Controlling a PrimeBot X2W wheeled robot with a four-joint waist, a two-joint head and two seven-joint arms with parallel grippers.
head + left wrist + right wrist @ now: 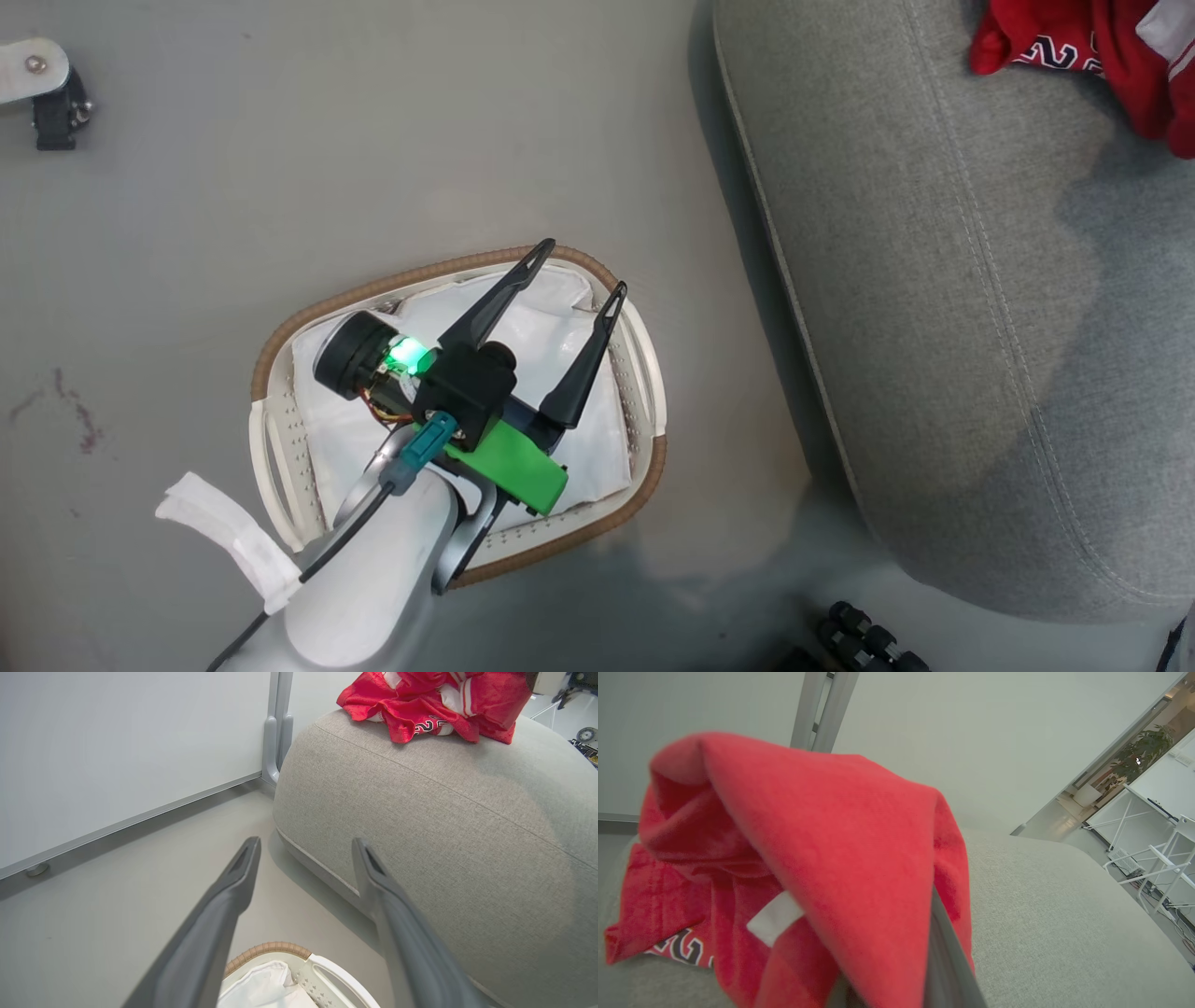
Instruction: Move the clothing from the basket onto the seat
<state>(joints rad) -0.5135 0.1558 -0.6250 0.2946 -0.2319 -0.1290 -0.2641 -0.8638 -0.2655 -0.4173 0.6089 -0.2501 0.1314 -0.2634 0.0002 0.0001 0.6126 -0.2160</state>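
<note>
1. Right gripper [906, 961]: clenched, apparently on a fold of the bright red, white-trimmed soft sports clothing [808, 826], which drapes over its fingers.
2. Directly beneath it: large light grey upholstered seat [1064, 914], where the rest of the red heap lies crumpled, numbers showing.
3. Left gripper [583, 266]: jaws spread, empty, poised above the oval white perforated plastic basket [373, 287]. Below it is the white cloth liner [551, 327], with no red visible.
4. Step, judged: depositing. The next move calls for letting go and lifting clear.

The clothing [420, 700] is soft, slightly glossy red fabric, the seat [444, 826] matt coarse-woven grey cloth with stitched seams, and the basket [278, 457] smooth perforated white plastic with a brown woven rim and white cloth liner [541, 336].
</note>
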